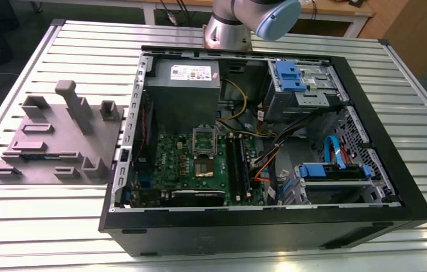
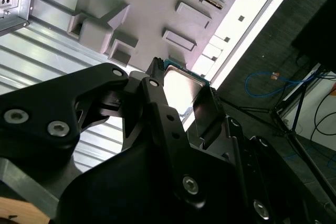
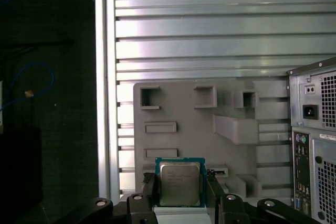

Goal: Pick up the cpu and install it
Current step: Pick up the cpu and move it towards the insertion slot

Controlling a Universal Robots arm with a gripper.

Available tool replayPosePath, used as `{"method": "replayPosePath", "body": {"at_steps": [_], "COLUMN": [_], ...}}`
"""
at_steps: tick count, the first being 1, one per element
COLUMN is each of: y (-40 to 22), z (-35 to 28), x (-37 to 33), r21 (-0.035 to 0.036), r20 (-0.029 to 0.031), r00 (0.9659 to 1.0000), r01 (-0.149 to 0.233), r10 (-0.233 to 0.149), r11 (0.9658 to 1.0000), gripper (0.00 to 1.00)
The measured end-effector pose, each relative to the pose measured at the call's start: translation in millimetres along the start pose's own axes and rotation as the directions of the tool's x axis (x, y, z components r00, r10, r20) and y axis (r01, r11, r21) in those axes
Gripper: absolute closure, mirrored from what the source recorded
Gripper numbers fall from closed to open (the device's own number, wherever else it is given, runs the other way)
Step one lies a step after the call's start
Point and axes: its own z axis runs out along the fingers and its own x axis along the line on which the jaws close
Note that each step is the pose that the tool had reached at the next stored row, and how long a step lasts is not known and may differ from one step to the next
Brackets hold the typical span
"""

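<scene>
In both wrist views my gripper (image 3: 180,195) is shut on the cpu (image 3: 180,182), a small square chip with a silvery metal top and a thin blue-green rim. A black finger (image 3: 149,191) presses on each of two opposite edges. In the second wrist view the cpu (image 2: 178,85) sits between the fingertips of the gripper (image 2: 184,97). It hangs above the grey moulded fixture (image 3: 184,111), well clear of its pockets. In the exterior view the green board (image 1: 198,164) lies inside the open computer case (image 1: 274,226), with a metal-framed square socket (image 1: 204,139) near its middle.
The fixture (image 1: 55,141) lies on the slatted metal table (image 1: 47,226), at the exterior view's left of the case. Inside the case are a grey power supply box (image 1: 187,73), black memory sticks (image 1: 236,164), blue drive brackets (image 1: 289,73) and loose cables. The arm's base (image 1: 229,31) stands behind the case.
</scene>
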Motion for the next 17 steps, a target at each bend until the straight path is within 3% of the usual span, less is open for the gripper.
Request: {"method": "replayPosePath", "body": {"at_steps": [11,17], "y": [0.1,0.5], "z": [-0.4,-0.1], "x": [-0.6,-10.7], "r21": [0.0002,0.0000], "r20": [-0.0002,0.0000], "r00": [1.0000,1.0000], "r01": [0.000,0.000], "r10": [0.000,0.000], "r11": [1.0000,1.0000], "gripper": [0.53,0.53]}}
